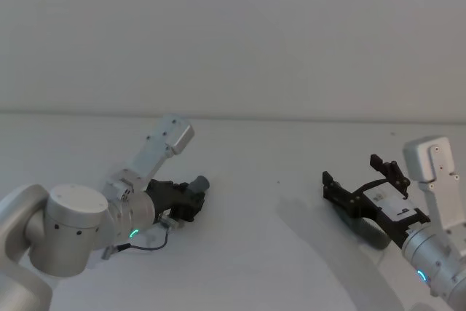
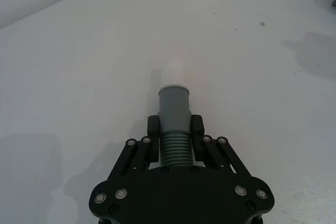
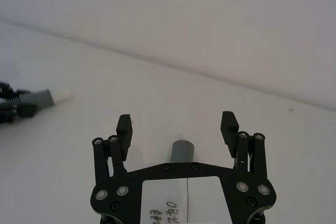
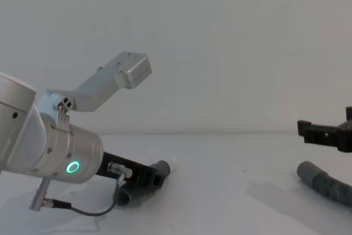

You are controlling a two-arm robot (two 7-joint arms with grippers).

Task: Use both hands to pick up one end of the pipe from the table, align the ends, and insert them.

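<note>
Left end effector [image 2: 175, 125] clamps ribbed pipe [image 2: 174, 150] behind its cuff [image 2: 174, 106]; right end effector [image 3: 177, 121] spread over second cuff [image 3: 182, 151].

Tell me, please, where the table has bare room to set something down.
The table is bare between the left gripper, shut on one pipe end, and the open right gripper, and along the wall. It is crowded beneath the right gripper, where the other pipe piece lies.

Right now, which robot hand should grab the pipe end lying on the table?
The right. The right gripper hangs open above the loose cuff, a finger on each side. The left gripper is far off, already shut on the other cuff.
</note>
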